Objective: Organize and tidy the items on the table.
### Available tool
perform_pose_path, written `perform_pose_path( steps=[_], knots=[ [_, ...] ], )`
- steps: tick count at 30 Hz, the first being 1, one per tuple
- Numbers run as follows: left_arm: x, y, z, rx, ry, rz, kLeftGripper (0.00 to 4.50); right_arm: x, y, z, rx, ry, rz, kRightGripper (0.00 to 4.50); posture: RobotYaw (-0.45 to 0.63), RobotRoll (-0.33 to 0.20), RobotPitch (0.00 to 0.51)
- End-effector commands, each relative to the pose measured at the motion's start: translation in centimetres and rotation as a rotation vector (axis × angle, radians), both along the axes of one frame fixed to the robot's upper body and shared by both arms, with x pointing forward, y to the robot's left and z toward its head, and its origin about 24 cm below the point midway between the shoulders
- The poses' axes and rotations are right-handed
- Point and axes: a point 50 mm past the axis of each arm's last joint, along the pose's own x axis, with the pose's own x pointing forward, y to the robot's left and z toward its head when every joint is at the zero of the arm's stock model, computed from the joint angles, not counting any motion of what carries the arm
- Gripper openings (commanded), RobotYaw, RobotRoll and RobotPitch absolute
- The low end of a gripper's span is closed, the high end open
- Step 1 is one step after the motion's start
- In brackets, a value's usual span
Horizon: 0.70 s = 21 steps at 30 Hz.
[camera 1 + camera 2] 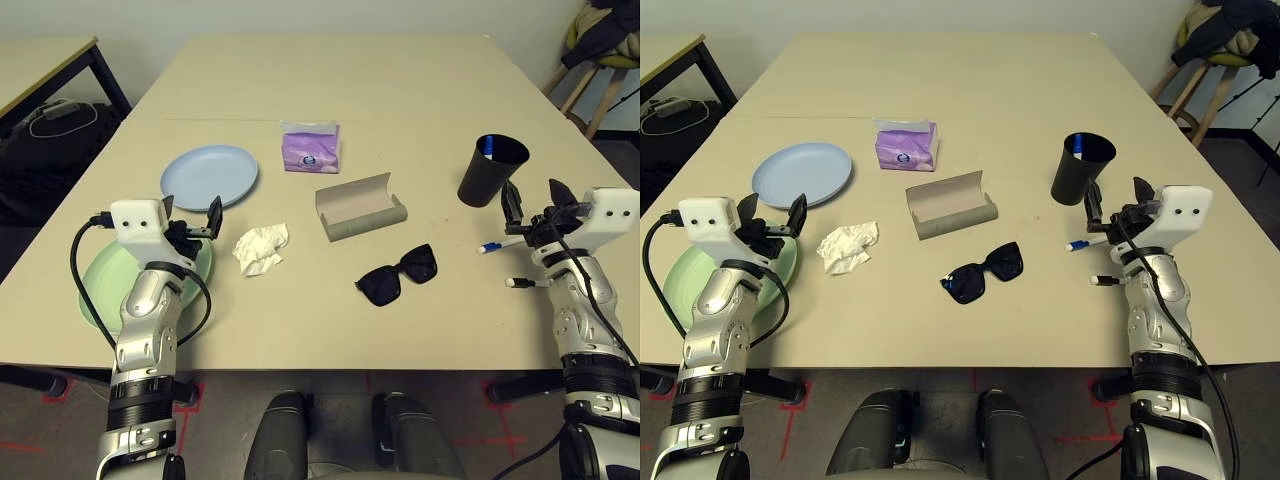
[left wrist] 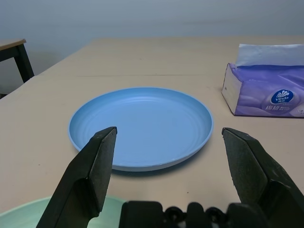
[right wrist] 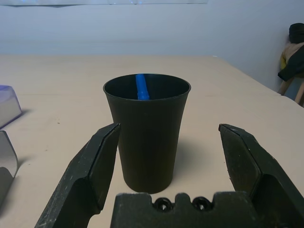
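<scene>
Beige worktop carries scattered items; both tools, left tool and right tool, are spread apart. Black cup stands near right edge; approach it centred, gently.

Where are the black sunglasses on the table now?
In the left eye view, the black sunglasses lie near the table's front middle, just in front of the open grey glasses case, with the crumpled white tissue on their left.

Item count: two plates, one tissue packet, one crumpled tissue, one glasses case, one sunglasses, one cup, three pens.
</scene>
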Motion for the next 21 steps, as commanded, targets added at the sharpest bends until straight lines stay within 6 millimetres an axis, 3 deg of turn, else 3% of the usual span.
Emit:
perform_pose_path(
  steps=[1,21],
  knots=[
    [-0.12,-0.04,0.05,-0.012,-0.003,0.004,4.5,-0.2,-0.09,0.0,0.002,0.004,-0.007,4.47,0.18,0.0,0.104],
    [0.45,-0.85,0.17,-0.009,-0.001,-0.04,4.5,-0.47,-0.61,0.01,-0.017,0.019,0.025,4.47,0.15,0.0,0.106]
  ],
)
